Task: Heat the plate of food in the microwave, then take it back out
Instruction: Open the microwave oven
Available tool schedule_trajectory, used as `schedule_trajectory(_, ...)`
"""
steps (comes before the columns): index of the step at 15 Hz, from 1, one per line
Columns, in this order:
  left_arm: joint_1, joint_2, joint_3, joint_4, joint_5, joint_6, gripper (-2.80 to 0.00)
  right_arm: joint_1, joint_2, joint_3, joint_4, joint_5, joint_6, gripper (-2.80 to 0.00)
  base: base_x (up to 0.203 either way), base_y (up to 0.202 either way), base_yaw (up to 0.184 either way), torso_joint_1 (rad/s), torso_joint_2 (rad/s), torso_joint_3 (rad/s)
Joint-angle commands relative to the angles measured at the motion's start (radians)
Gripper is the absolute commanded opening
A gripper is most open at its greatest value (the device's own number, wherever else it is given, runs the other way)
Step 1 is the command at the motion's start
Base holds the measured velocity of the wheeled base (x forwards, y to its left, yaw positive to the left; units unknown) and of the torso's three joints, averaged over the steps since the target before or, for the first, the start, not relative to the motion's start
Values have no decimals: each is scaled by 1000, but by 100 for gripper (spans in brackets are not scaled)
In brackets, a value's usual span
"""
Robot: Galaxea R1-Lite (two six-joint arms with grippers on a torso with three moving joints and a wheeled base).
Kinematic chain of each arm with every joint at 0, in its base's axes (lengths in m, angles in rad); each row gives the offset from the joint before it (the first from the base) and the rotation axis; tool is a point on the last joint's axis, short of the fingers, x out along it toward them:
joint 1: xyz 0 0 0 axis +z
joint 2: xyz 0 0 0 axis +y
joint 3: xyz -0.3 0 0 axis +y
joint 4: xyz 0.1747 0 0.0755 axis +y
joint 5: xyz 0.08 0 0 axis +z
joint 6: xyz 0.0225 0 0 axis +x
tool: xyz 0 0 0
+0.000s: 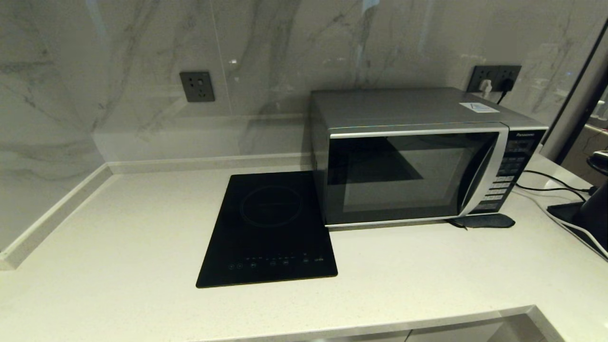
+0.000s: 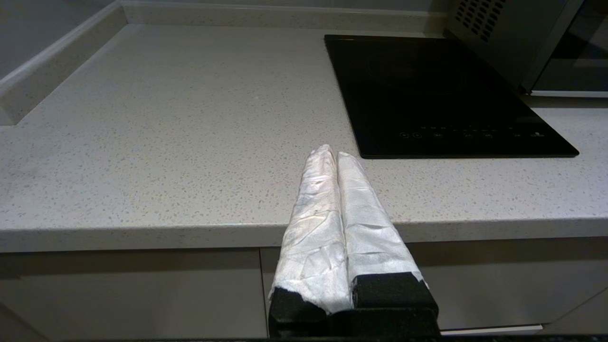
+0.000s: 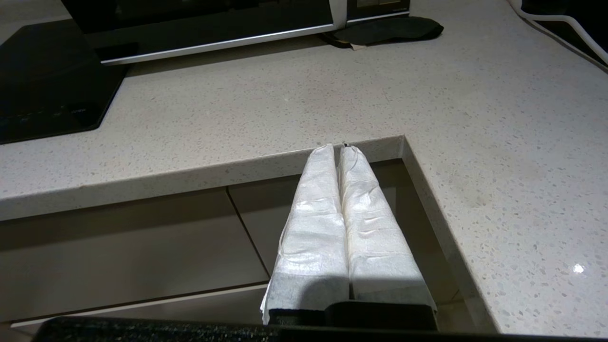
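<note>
Head view shows the boxy silver microwave (image 1: 418, 156) door shut on the speckled pale worktop (image 1: 118, 237); no plate visible. Left pincer (image 2: 331, 153) and right pincer (image 3: 339, 148) hang pressed closed, empty, before the worktop's edge; progress cannot be judged.

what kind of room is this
Most likely a home kitchen. A silver Panasonic microwave stands on a speckled stone countertop beside a flat black induction cooktop, with a marble-look wall and power outlets behind. No plate of food is in view.
</note>
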Motion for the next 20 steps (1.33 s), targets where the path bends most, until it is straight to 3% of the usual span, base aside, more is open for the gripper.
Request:
schedule_trajectory(1, 0, 2, 0, 0, 0, -1, -280, 0, 1, 0, 1, 0, 1, -280, 0, 0, 0, 0, 0, 0)
schedule_trajectory(20, 0, 2, 0, 0, 0, -1, -280, 0, 1, 0, 1, 0, -5, -280, 0, 0, 0, 0, 0, 0)
